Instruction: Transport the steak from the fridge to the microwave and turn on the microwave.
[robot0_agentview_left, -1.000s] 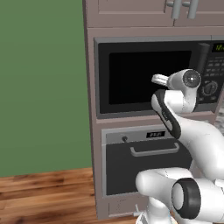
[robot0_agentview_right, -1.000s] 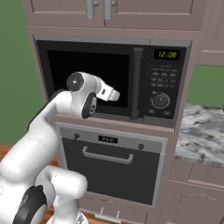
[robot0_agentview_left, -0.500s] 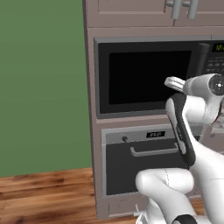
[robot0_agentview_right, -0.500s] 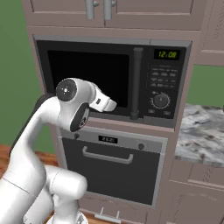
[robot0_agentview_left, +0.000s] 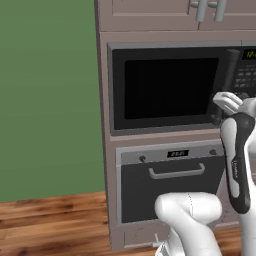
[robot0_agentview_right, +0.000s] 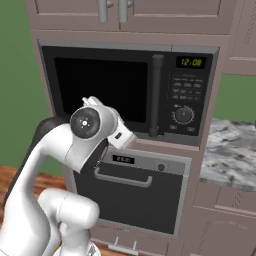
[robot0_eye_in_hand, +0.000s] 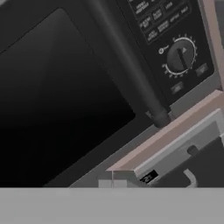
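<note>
The microwave (robot0_agentview_left: 170, 90) (robot0_agentview_right: 105, 85) is built into the cabinet wall, and its black-windowed door is closed. Its dark vertical handle (robot0_agentview_right: 156, 95) (robot0_eye_in_hand: 127, 65) stands beside the panel with green digits (robot0_agentview_right: 191, 62) and a round knob (robot0_agentview_right: 183, 114) (robot0_eye_in_hand: 180, 55). My gripper (robot0_agentview_right: 124, 136) (robot0_agentview_left: 227, 101) hovers in the air, well back from the door. It is shut, and its fingertips are hidden behind the white hand. The steak and the fridge are out of view.
Directly below the microwave sits a dark oven (robot0_agentview_left: 170, 185) (robot0_agentview_right: 135, 195) with a curved horizontal handle. A marble counter (robot0_agentview_right: 230, 155) lies to the right. Cabinet doors (robot0_agentview_right: 115, 10) hang above. A green wall (robot0_agentview_left: 45, 100) and wooden floor (robot0_agentview_left: 50, 220) are to the left.
The hand has drawn back from the door's window, moving down. The elbow has swung closer to the cameras. The microwave door stays closed.
</note>
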